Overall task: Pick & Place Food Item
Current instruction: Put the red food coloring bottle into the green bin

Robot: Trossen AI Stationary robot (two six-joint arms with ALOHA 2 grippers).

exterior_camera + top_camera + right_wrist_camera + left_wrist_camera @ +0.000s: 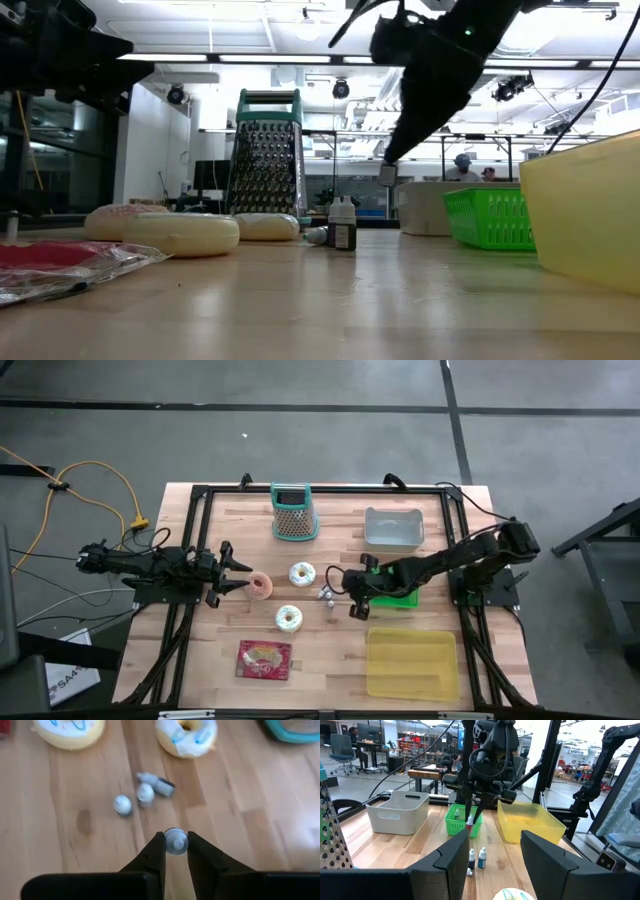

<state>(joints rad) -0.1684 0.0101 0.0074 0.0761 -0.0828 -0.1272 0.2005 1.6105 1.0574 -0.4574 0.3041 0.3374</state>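
Small bottle (175, 841) hangs above the wooden table (330, 660), pinched by its cap in the right gripper (175, 851), just left of the green basket (400, 596) and right of three more little bottles (327, 596) on the boards. Left gripper (236, 571), partly open and grasping nothing, hovers at the table's left beside a pink donut (262, 584), with two white-iced donuts (301, 573) between the arms.
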